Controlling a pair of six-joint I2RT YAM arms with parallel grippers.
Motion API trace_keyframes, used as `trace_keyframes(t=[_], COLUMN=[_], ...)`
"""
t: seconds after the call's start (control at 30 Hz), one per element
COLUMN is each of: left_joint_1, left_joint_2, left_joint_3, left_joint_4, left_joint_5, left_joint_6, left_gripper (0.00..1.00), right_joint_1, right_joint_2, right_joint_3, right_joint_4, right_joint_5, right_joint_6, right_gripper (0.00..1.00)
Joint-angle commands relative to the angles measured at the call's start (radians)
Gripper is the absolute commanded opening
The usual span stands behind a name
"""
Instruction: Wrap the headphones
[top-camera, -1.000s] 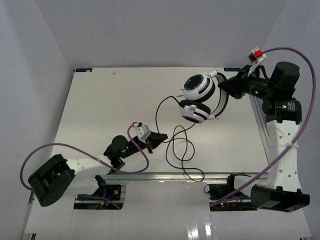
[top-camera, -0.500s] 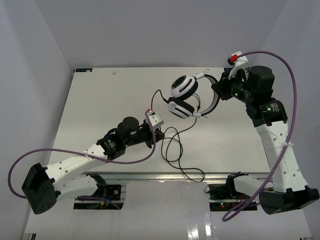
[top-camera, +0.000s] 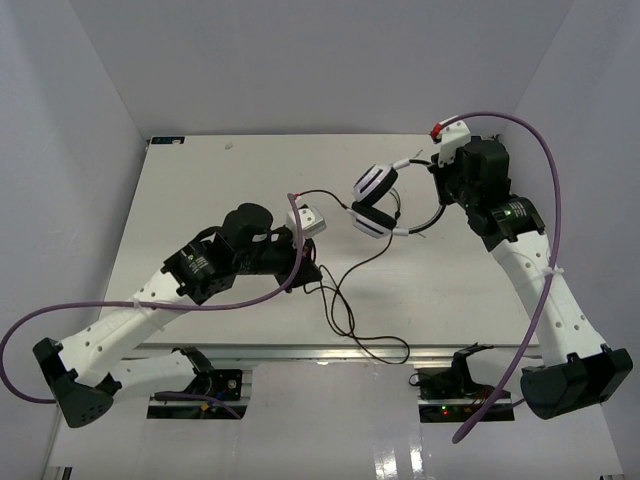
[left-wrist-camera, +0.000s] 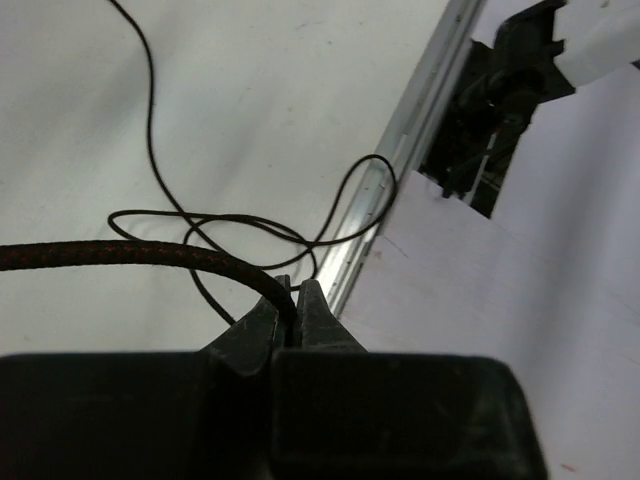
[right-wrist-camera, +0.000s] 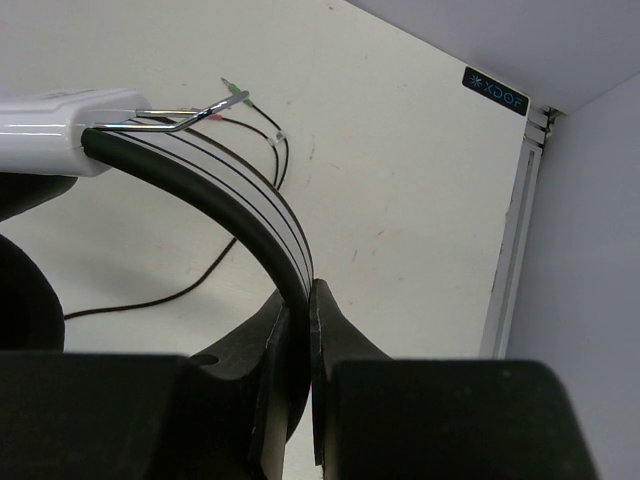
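gripping hands (left-wrist-camera: 292, 305) (right-wrist-camera: 303, 300) two, headphones (top-camera: 372, 183) one

Only one piece of lettering can be read. In the right wrist view, at the upper right of the frame, a small black sticker (right-wrist-camera: 492, 87) is printed in pale letters with "XDOF", preceded by a little star-like mark. It is stuck on the white table (right-wrist-camera: 400, 200), near the metal rail (right-wrist-camera: 512, 250). In the top view a dark label (top-camera: 167, 141) is seen at the table's upper left corner, too small to be read.
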Motion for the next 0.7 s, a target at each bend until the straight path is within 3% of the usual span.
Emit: trace_keyframes(t=[0.0,0.13,0.47,0.53,0.67], left_joint_1=[-0.008,-0.028,-0.041,-0.041,-0.041], left_joint_2=[0.103,0.205,0.279,0.293,0.324], left_joint_3=[0.055,0.099,0.426,0.484,0.51], left_joint_4=[-0.132,-0.169,-0.333,-0.329,-0.255], left_joint_5=[0.173,0.199,-0.117,-0.109,0.046], left_joint_6=[-0.09,-0.083,-0.055,-0.06,-0.093], left_gripper=[0.0,0.0,0.0,0.0,0.0], right_joint_1=[0.052,0.067,0.137,0.141,0.141], right_joint_2=[0.025,0.038,0.011,0.014,0.034], right_joint_3=[0.037,0.073,-0.074,-0.092,-0.081], right_joint_4=[0.131,0.124,0.157,0.159,0.146], right_joint_5=[0.129,0.147,0.165,0.153,0.117], right_joint_6=[-0.023,-0.025,-0.125,-0.119,-0.069], right_gripper=[0.08,0.08,0.08,0.08,0.08])
